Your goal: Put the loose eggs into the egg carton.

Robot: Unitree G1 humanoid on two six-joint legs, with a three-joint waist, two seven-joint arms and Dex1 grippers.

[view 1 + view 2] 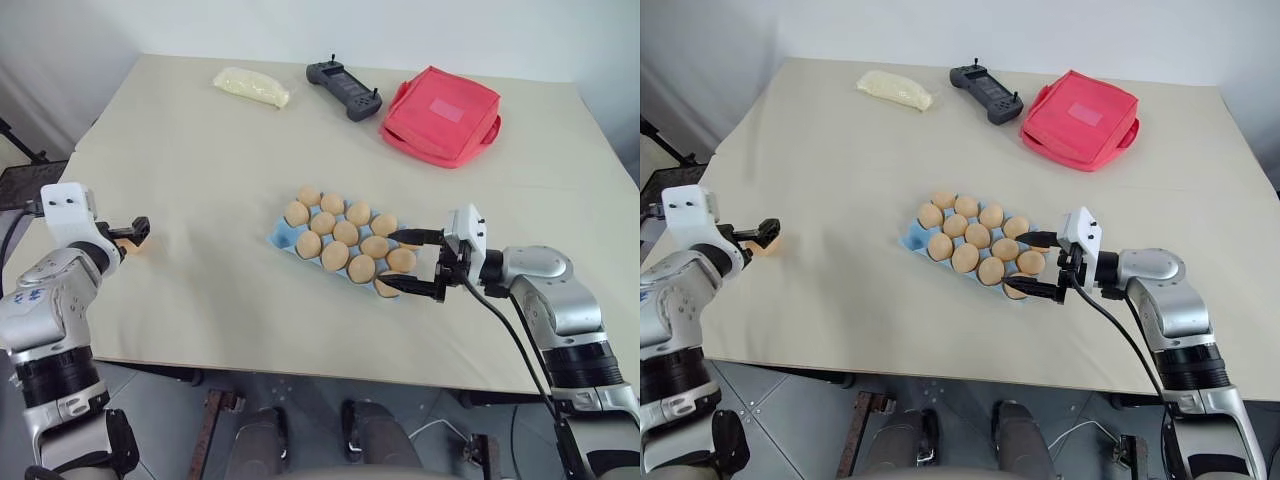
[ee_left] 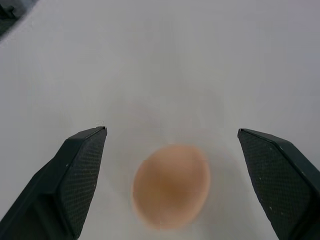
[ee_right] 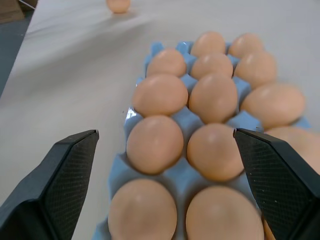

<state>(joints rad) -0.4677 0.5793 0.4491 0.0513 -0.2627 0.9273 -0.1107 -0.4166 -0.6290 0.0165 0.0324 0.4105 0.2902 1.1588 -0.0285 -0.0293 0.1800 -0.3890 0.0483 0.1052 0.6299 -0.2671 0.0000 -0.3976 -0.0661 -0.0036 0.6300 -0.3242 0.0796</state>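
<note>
One loose egg (image 2: 171, 186), tan-orange, lies on the table by its left edge, also seen as the loose egg (image 1: 769, 244). My left gripper (image 1: 137, 231) is open, with one finger on each side of that egg and neither touching it. The light blue egg carton (image 1: 283, 238) sits mid-table, with several eggs (image 1: 345, 233) in its cups. My right gripper (image 1: 411, 262) stands open at the carton's right end. Its fingers (image 3: 60, 180) straddle the nearest eggs in their cups and grip nothing.
At the far side of the table lie a pale yellow packet (image 1: 251, 87), a black handheld controller (image 1: 343, 88) and a red square pouch (image 1: 441, 115). The table's left edge runs close beside the loose egg. Bare tabletop lies between egg and carton.
</note>
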